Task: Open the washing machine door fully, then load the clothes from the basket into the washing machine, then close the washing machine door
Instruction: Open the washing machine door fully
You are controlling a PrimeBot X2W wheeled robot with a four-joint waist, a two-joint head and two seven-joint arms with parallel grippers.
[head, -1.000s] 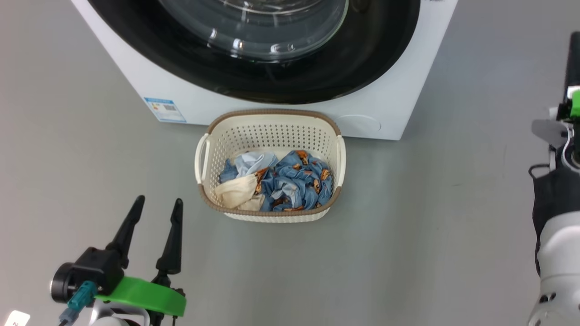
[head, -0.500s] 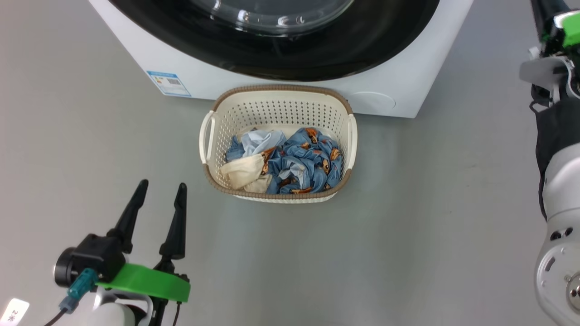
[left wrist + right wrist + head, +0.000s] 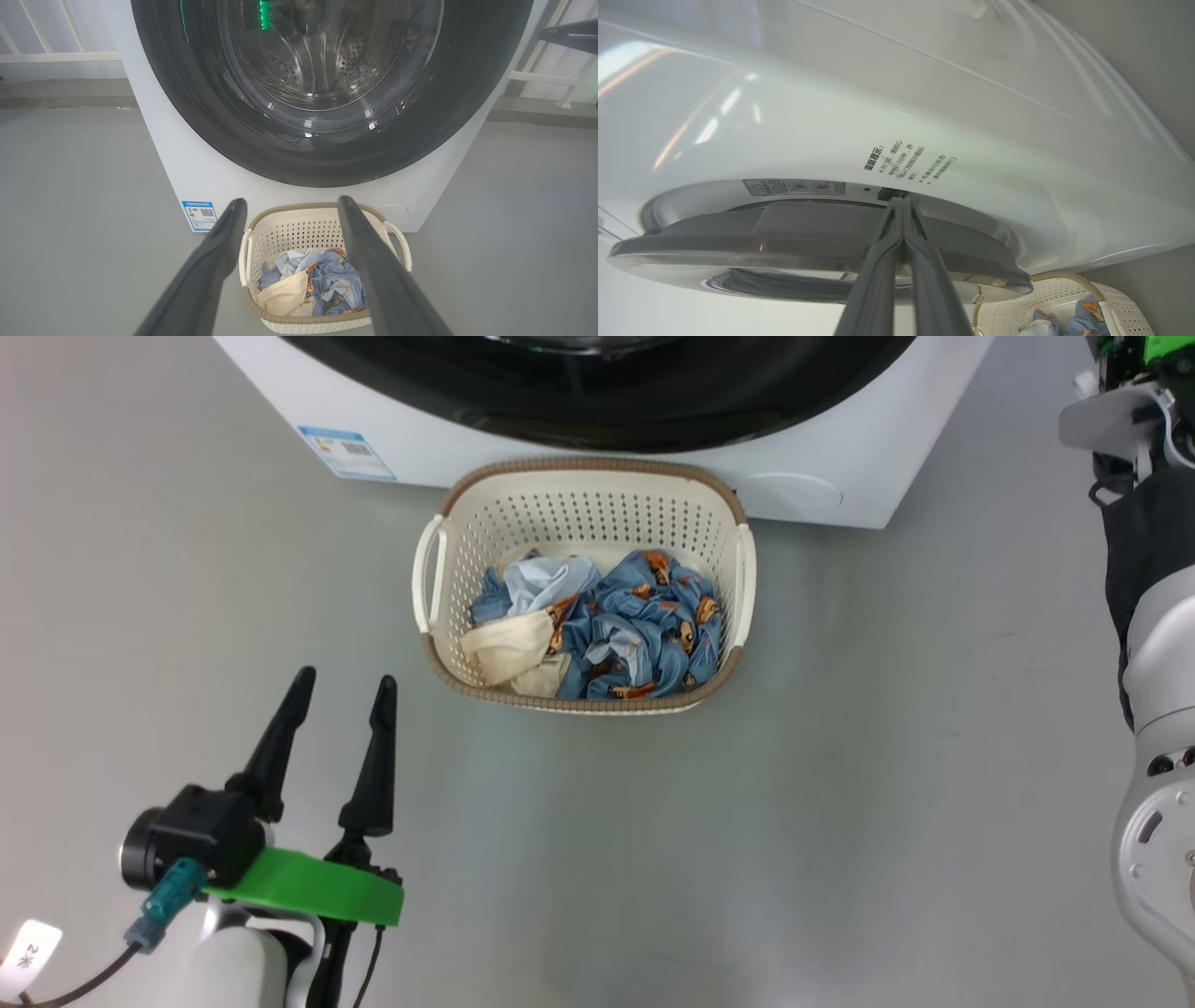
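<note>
Right wrist view: right gripper (image 3: 902, 201), jaws together, tips at the door (image 3: 738, 242) edge mid-frame. Head view, lower left: left gripper (image 3: 344, 678), jaws apart, empty.

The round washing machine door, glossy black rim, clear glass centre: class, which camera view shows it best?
The left wrist view: it faces the black-rimmed glass door squarely, showing most of its rim and glass. The head view catches the rim's lowest arc; the right wrist view sees it edge-on.

Before us, the clothes (image 3: 597, 635) in the basket (image 3: 579, 513), on the floor (image 3: 840, 803) just before the washing machine (image 3: 896, 429).
</note>
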